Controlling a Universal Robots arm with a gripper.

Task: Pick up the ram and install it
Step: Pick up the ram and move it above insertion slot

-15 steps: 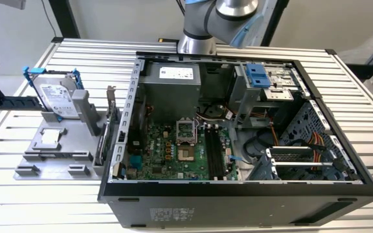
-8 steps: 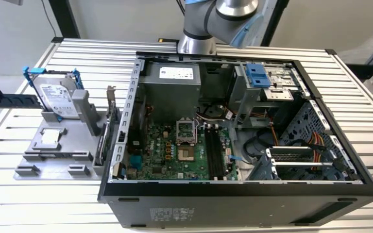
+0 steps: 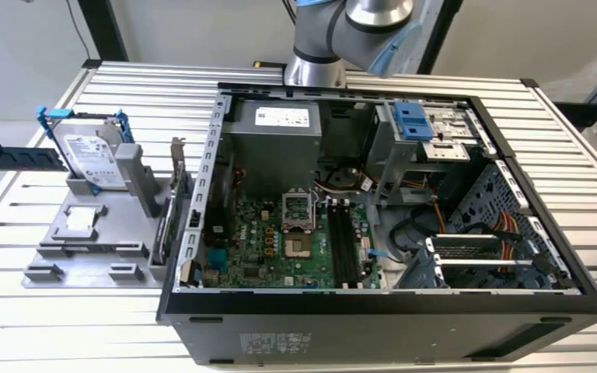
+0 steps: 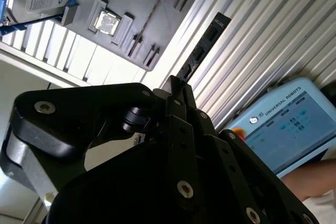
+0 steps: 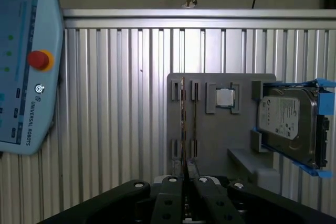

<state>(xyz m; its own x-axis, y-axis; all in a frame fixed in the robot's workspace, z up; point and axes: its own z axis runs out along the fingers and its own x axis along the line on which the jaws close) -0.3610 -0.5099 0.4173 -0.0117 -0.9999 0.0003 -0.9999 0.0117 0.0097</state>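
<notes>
Your gripper (image 5: 184, 178) has its jaws pinching one end of the ram (image 4: 202, 51); judge it light, stiff and fragile, best held clear of the chips.

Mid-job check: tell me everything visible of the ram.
The ram is a long, narrow, flat stick, dark in the second wrist view, with small parts along its face. One end is clamped in the shut pincer; the other juts free over the ribbed table. In the first wrist view it shows edge-on as a thin line in front of the grey holder.
</notes>
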